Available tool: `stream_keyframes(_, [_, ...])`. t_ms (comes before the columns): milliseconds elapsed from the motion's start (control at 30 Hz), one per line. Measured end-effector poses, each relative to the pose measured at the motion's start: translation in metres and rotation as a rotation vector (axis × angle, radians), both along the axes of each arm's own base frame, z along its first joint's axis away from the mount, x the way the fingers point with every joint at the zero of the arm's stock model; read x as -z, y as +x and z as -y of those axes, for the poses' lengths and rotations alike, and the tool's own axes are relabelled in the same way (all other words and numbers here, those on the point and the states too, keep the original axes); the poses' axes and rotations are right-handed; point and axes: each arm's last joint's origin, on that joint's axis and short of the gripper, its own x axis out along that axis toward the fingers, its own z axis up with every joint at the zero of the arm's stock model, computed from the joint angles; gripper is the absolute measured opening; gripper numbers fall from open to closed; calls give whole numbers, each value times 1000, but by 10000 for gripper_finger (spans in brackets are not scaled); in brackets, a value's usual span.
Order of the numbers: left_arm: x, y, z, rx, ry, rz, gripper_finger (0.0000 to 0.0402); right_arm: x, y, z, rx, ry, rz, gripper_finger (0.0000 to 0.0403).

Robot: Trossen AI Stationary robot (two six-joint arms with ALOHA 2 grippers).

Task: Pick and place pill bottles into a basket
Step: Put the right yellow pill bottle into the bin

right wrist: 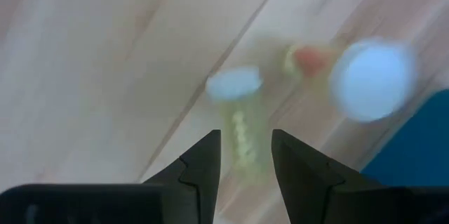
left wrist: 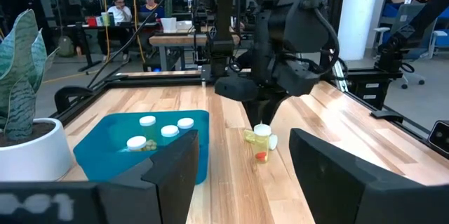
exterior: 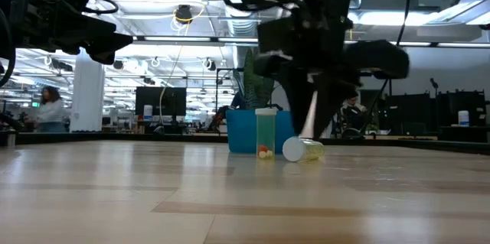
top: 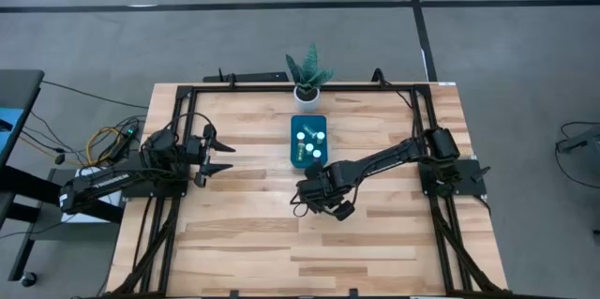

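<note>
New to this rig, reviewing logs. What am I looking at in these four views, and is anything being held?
Two dark robot arms work at a wooden table. One picture looks straight down from overhead, one looks level across the tabletop, and two come from cameras on the arms' wrists.

On the table is a teal basket with four white-capped pill bottles already inside, and a potted plant behind it. Two more bottles remain outside, next to the basket: an upright bottle and a lying bottle.

The right gripper hangs over those two, fingers open around the lying one, nothing gripped yet. The left gripper waits open at the table's left side, holding nothing.
</note>
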Motion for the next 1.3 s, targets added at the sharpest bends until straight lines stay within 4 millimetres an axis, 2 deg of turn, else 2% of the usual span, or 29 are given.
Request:
stream_keyframes(467, [0, 0, 0, -6, 0, 0, 213, 18, 5, -3, 15, 3, -8, 120])
stream_keyframes(867, [0, 0, 0, -7, 0, 0, 213, 19, 2, -8, 224, 32, -9, 108])
stream_keyframes(1033, [0, 0, 0, -8, 0, 0, 213, 12, 0, -11, 339, 57, -30, 100])
stream_keyframes(1300, [0, 0, 0, -7, 0, 0, 213, -21, 1, -7, 477, 85, -133, 99])
